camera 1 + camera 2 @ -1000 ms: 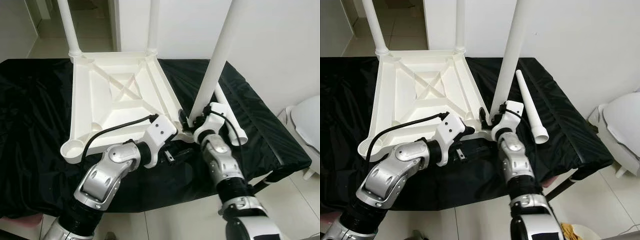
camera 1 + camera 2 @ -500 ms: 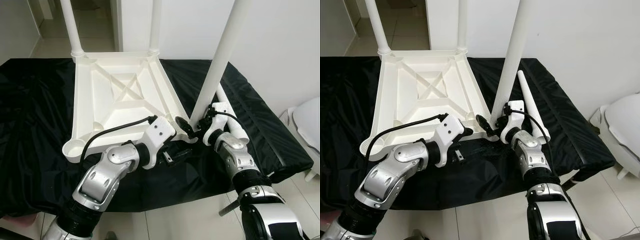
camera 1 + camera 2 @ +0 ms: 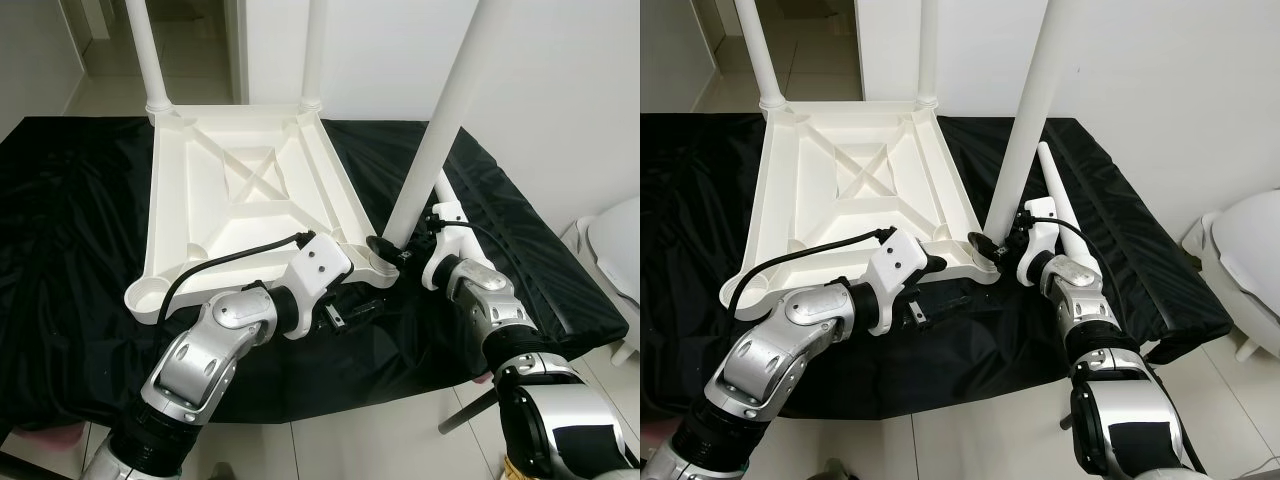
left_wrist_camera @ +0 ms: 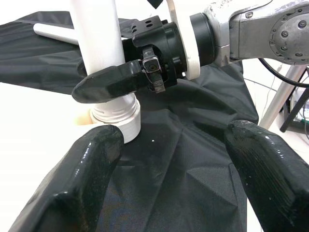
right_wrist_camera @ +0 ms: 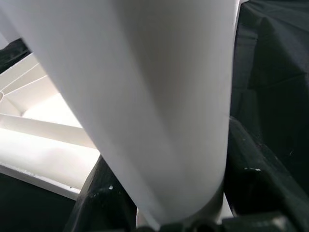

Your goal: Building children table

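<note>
Inverted white table top [image 3: 240,210] lies on the black-covered counter [image 3: 70,270], toward its middle and far edge. Near-left corner socket [image 3: 147,298] stands open. Two legs are seated at the far corners: far-left leg [image 3: 143,50], far-right leg [image 3: 315,50].

Left pincer [image 4: 169,159]: fingers spread wide, gripping nothing, hovering over black cloth just beside the top's near-right corner, close to the counter's near edge.

Third leg [image 3: 440,120] stands tilted, foot in the near-right socket [image 4: 118,113].

Right pincer [image 3: 392,247]: closed around the third leg just above the socket; one black finger [image 4: 108,83] is pressed against it.

Loose fourth leg [image 3: 1065,205] lies flat on the cloth near the counter's right edge.
</note>
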Available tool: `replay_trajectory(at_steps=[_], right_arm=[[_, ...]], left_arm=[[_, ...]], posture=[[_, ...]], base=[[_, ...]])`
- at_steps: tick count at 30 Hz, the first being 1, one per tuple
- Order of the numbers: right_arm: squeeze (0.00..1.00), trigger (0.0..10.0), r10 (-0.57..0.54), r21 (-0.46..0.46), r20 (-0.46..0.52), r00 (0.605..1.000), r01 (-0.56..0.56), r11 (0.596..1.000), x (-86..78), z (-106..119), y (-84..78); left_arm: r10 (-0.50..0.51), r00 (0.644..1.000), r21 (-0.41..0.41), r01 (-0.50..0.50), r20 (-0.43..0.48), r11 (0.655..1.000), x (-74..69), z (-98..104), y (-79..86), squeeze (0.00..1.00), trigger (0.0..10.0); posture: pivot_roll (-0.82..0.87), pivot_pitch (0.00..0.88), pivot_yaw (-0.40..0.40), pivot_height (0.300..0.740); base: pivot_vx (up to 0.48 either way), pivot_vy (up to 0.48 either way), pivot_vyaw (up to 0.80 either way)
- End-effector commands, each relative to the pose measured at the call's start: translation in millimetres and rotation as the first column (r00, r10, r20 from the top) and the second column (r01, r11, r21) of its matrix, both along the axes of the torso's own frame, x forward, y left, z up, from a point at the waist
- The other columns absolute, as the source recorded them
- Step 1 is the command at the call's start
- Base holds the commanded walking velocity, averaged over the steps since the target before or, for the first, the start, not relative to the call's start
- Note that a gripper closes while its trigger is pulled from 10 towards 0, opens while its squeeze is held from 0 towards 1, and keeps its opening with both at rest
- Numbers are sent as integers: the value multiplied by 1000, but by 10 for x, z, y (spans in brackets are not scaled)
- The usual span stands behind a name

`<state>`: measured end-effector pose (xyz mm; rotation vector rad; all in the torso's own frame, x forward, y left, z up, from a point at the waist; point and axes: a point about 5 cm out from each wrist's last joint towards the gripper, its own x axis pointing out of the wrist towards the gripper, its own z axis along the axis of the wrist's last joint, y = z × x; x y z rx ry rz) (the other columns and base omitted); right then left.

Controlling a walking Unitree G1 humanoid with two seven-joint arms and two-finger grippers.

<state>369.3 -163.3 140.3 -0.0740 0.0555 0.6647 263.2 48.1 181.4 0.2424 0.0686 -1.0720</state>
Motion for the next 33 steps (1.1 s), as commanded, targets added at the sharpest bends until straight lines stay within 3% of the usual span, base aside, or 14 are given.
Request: replay_trajectory(at_steps=[1,9,16,17,19,27,29,30,31,32,33], right_arm=[[0,0,37,14,-89,995,-35,999,-53,-179,77],[0,0,-8,58,-102,995,14,998,-55,-207,70],[0,0,-152,109,-88,984,161,981,-32,-174,46],[0,0,-234,137,-110,966,248,959,-19,-167,67],[0,0,-234,137,-110,966,248,959,-19,-167,67],[0,0,-470,225,-145,871,491,841,-25,-87,318],[0,0,-470,225,-145,871,491,841,-25,-87,318],[0,0,-505,231,-149,850,527,818,-32,-81,347],[0,0,-576,239,-164,801,598,765,-49,-82,381],[0,0,-576,239,-164,801,598,765,-49,-82,381],[0,0,-662,244,-186,726,687,685,-84,-83,434]], left_arm=[[7,1000,6,-7,1,1000,-10,-3,-17,0,10000],[5,1000,1,-5,2,1000,-8,10,-28,0,10000],[7,1000,-8,-8,-5,1000,-16,12,-41,0,10000],[8,1000,-11,-8,-9,1000,-20,4,-47,0,10000],[8,1000,-11,-8,-9,1000,-20,4,-47,0,10000],[16,1000,-21,-16,-20,1000,-28,3,-53,0,10000],[16,1000,-21,-16,-20,1000,-28,3,-53,0,10000],[17,1000,-22,-18,-20,1000,-27,4,-52,0,10000],[21,1000,-23,-21,-22,1000,-25,0,-50,0,10000],[21,1000,-23,-21,-22,1000,-25,0,-50,0,10000],[25,999,-26,-25,-24,999,-19,-2,-51,0,10000]], posture=[[50,0,-65,740],[40,0,-65,740],[26,0,-66,740],[22,0,-67,740],[22,0,-67,740],[15,17,-72,740],[15,17,-72,740],[15,17,-72,740],[12,21,-72,740],[12,21,-72,740],[4,29,-70,740]], base=[[0,0,0],[0,0,0],[0,0,0],[0,0,0],[0,0,0],[0,0,0],[0,0,0],[0,0,0],[0,0,0],[0,0,0],[0,0,0]])
